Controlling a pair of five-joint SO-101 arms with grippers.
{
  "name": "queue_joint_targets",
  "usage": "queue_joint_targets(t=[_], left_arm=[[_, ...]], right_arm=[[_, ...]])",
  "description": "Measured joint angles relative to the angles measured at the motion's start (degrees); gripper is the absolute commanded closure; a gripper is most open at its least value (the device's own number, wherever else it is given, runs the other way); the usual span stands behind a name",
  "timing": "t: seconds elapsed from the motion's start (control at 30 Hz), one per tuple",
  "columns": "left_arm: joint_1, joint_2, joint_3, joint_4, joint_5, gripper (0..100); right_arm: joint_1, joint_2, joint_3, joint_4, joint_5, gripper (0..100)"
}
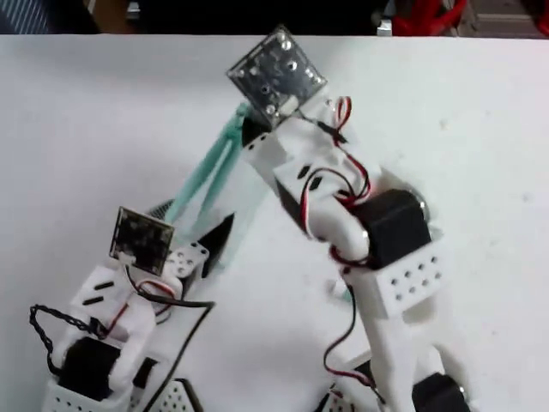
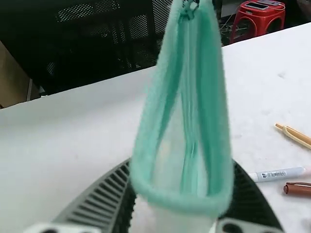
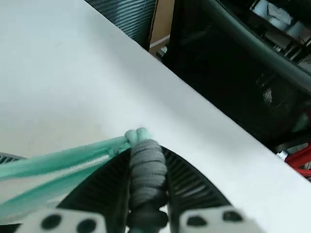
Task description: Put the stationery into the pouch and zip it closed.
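Note:
A teal pouch point(image 1: 214, 172) is stretched between my two arms above the white table point(image 1: 103, 112). My left gripper point(image 2: 181, 167) is open around its near end, and the pouch point(image 2: 182, 111) stands with its two zip edges spread apart. At the far end my right gripper point(image 3: 146, 150) is shut on the grey corded zip pull point(image 3: 146, 167), just where the pouch tip point(image 3: 135, 136) ends. In the high view the right gripper point(image 1: 249, 130) sits under its camera board, with the left gripper point(image 1: 206, 245) lower down. Three pens lie on the table beside the pouch: a tan one point(image 2: 294, 136), a white marker point(image 2: 277, 174) and a brown one point(image 2: 297, 188).
The table's far edge point(image 3: 204, 104) runs close behind the right gripper, with dark chairs beyond it. A red stool point(image 2: 257, 14) stands off the table. The right arm's body point(image 1: 377, 232) and cables cover the table's middle right.

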Motion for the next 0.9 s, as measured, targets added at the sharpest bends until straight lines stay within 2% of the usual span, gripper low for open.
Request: queue_joint_targets(t=[0.13,0.5,0.57,0.73,0.9], left_arm=[[0.0,0.0,0.0,0.0,-0.09,97],[0.09,0.44,0.09,-1.05,-0.18,98],[0.09,0.79,0.09,-2.11,-0.18,98],[0.09,0.79,0.09,-2.37,-0.18,98],[0.18,-0.09,0.0,-2.46,-0.18,98]], right_arm=[[-0.09,3.08,-0.97,1.32,-0.26,98.1],[-0.09,3.78,-0.97,2.55,-0.35,98.0],[-0.09,3.78,-0.97,2.81,-0.35,94.0],[0.88,3.78,-2.99,6.68,-2.37,68.5],[1.67,0.26,-9.23,13.36,-5.19,71.5]])
